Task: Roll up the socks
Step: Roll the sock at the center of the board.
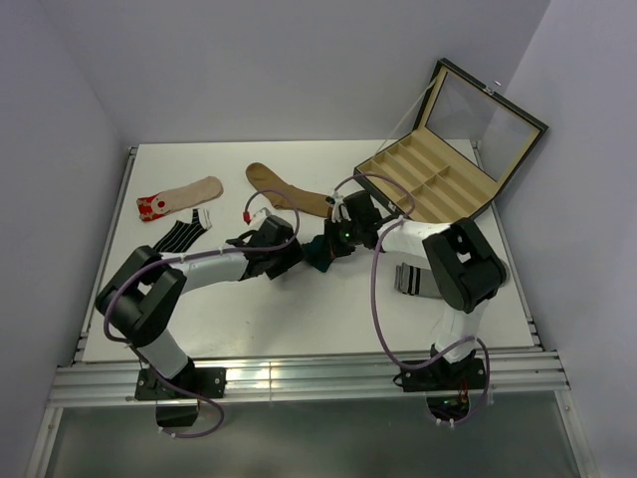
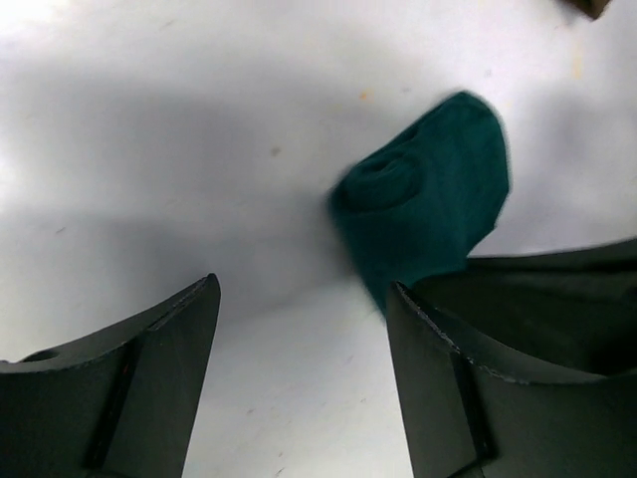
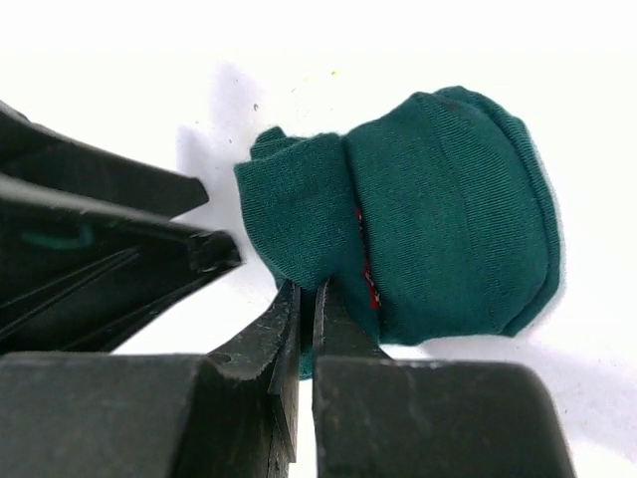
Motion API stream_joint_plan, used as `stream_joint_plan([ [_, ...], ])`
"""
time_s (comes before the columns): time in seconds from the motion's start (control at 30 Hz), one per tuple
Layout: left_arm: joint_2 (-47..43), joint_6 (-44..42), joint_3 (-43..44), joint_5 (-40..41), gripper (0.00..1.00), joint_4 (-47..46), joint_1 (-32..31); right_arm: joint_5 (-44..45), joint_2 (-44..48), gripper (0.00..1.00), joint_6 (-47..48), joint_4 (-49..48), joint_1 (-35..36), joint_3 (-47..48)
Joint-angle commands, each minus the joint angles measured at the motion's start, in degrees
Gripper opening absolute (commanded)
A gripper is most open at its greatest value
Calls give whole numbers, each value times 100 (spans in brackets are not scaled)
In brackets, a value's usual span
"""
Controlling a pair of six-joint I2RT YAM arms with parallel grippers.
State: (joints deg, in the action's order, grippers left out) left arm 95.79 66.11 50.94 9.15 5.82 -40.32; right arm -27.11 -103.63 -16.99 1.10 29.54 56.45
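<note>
1. The teal sock (image 3: 448,219) lies bundled mid-desk, between the two tools. From the top camera, wrist hardware covers most of it.
2. No pattern is readable on it. Only a red fleck shows along the fold in the right wrist view.
3. The right tool (image 3: 307,291) has its jaws pressed together at the sock's near edge. A sliver of teal shows in the slit, so it looks pinched on a fold. How much fabric it grips, I can't tell.
4. The left tool (image 2: 304,289) is wide with nothing between the fingers. The sock sits just ahead, partly cut off by one finger. That view is blurry.
5. The grey sock (image 1: 411,279) is half hidden under the right arm. The brown sock (image 1: 282,188) has its lower end lost behind the cable and tool.
6. The beige sock (image 1: 181,195) and the striped sock (image 1: 183,235) lie back-left, in full view.
7. The desk (image 1: 299,319) is white and matte, with a metal rail at the near edge and pale lavender walls around it.
8. A box (image 1: 428,177) sits back-right with its glass lid up. Its tan compartments are divided lengthwise.
</note>
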Motion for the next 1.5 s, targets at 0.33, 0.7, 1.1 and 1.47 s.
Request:
stream_joint_plan([
  [0.33, -289, 183, -365, 79, 70, -530, 59, -1191, -816, 0, -542, 575, -414, 226],
  [0.7, 185, 201, -111, 0, 59, -618, 155, -1270, -948, 0, -709, 487, -414, 235],
  [1.1, 1003, -1, 539, -71, 49, 321, 156, -902, -536, 28, -472, 250, -388, -1],
  [1.47, 1346, -195, 918, -247, 49, 753, 147, 2376, 1450, 48, 653, -478, 596, -836],
])
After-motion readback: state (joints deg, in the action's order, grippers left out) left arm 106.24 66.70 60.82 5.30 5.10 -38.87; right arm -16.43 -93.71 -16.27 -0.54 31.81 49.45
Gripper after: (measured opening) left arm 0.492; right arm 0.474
